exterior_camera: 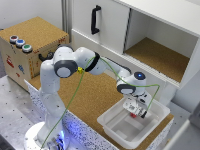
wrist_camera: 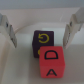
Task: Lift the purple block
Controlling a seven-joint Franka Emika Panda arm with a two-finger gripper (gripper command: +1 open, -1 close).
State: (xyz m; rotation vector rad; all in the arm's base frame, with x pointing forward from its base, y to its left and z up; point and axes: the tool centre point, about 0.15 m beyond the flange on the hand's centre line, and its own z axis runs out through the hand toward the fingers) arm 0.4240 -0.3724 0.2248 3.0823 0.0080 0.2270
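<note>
The purple block (wrist_camera: 43,41), stamped with a yellow letter, lay in the white bin (exterior_camera: 106,120), touching a red lettered block (wrist_camera: 51,64). Only the wrist view showed it, between the spread, empty fingers (wrist_camera: 74,27). The exterior view showed the bin on the cork worktop (exterior_camera: 87,97).

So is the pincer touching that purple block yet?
Apart. The wrist view shows the purple block sitting between the fingers of the open pincer, with a clear gap on each side.
</note>
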